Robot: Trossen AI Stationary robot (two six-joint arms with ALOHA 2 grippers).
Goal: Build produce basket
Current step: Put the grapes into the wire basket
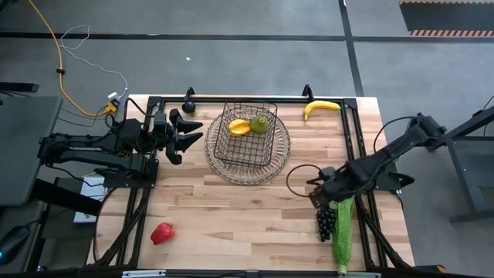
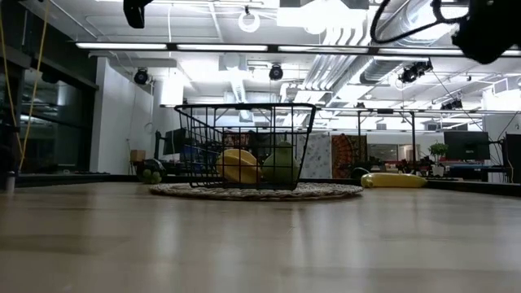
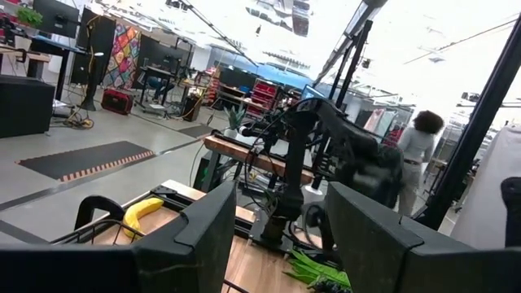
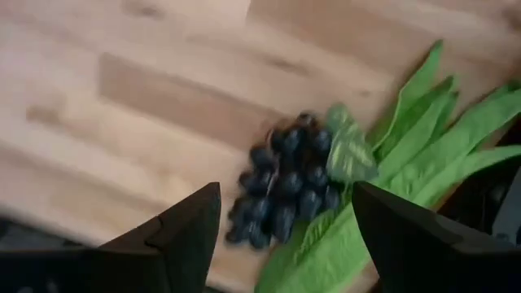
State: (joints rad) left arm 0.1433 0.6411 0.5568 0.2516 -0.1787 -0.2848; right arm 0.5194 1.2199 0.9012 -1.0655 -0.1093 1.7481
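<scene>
Grapes (image 4: 289, 183) are below our right gripper (image 4: 285, 224), whose fingers are spread wide and empty, corn ear (image 1: 343, 224) just beside them. We see the basket (image 1: 247, 131) mid-table holding two fruits; our left gripper (image 1: 185, 131) waits beside it, released.

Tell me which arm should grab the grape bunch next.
Right. The right claw hangs open just above the grape bunch beside the corn ear; the left claw waits across the basket.

Your robot has two dark arms, each with thick black fingers (image 4: 183, 236); a black cable loops off the right one.
</scene>
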